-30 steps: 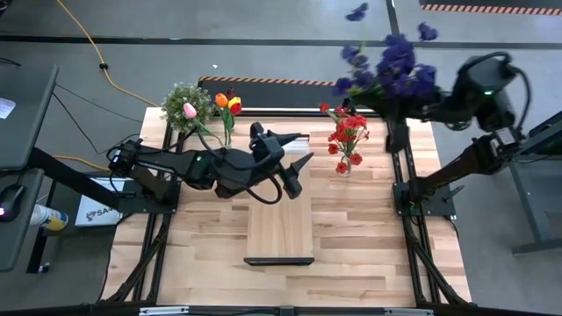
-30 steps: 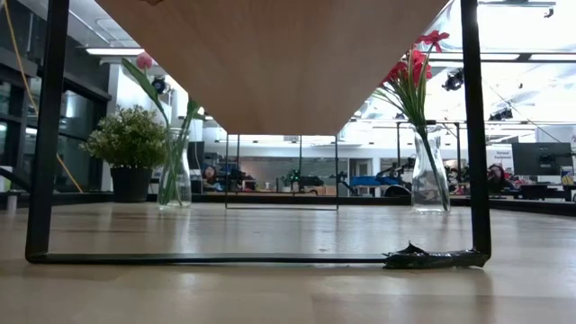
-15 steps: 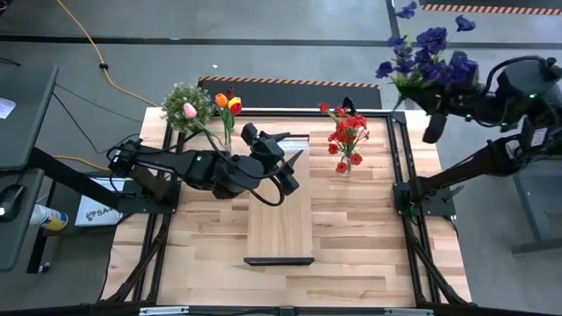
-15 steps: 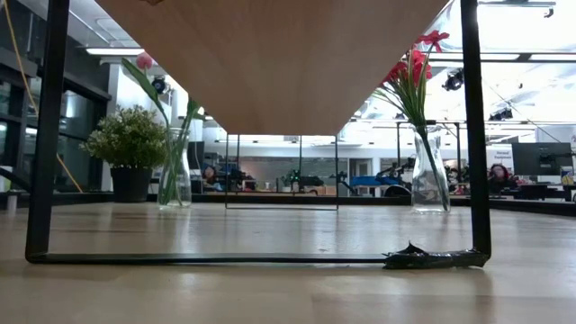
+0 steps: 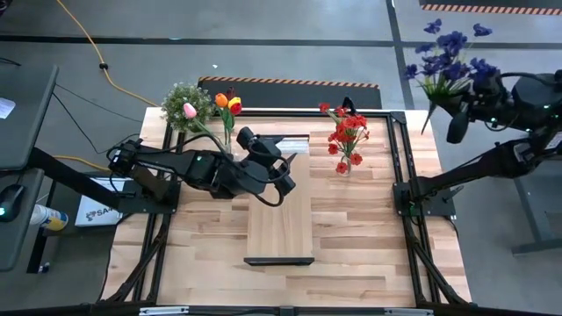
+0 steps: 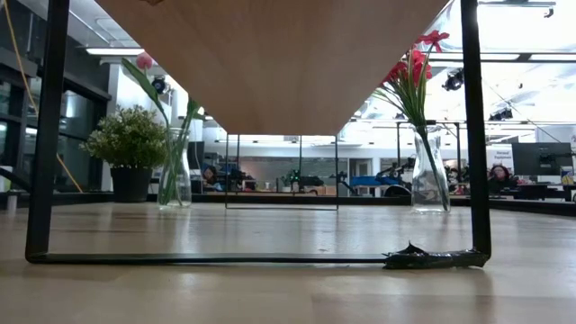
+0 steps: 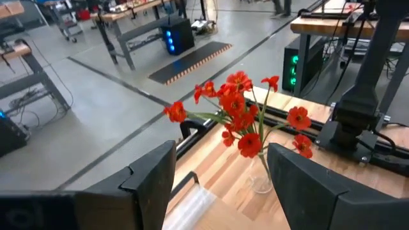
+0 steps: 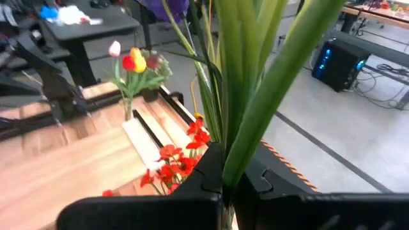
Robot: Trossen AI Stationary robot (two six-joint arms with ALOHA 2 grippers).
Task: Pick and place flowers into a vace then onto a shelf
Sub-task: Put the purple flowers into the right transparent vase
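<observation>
My right gripper [image 5: 458, 112] is shut on a bunch of purple flowers [image 5: 450, 54], held high beyond the table's right edge. My left gripper [image 5: 279, 167] hangs open over the far end of the shelf [image 5: 281, 215], its fingers [image 7: 153, 176] empty. Ahead of it, red flowers [image 7: 239, 118] stand with their stems in a glass vase [image 5: 344, 165] on the table beside the shelf. Pink, orange and yellow tulips [image 5: 224, 104] stand in another vase [image 6: 175, 175] at the far left. The low view shows no gripper. My right gripper pinches the purple flowers by their green stems [image 8: 238, 128] between its two fingers [image 8: 208, 176]. Several stems and leaves are bunched together in the hold. The bunch is lifted clear, blossoms above the fingers; the stems' lower ends are hidden by the gripper.
A bushy green potted plant [image 5: 183, 98] stands at the table's far left corner beside the tulips. The shelf's black end bracket [image 5: 279, 261] faces the near edge. Black frame rails [image 5: 402, 189] run along both sides of the table.
My right gripper has swung toward the right, away from the table's far right corner and out past its edge, turning as it went. The purple flowers have gone along in its hold. My left gripper has tipped downward over the shelf's far end.
</observation>
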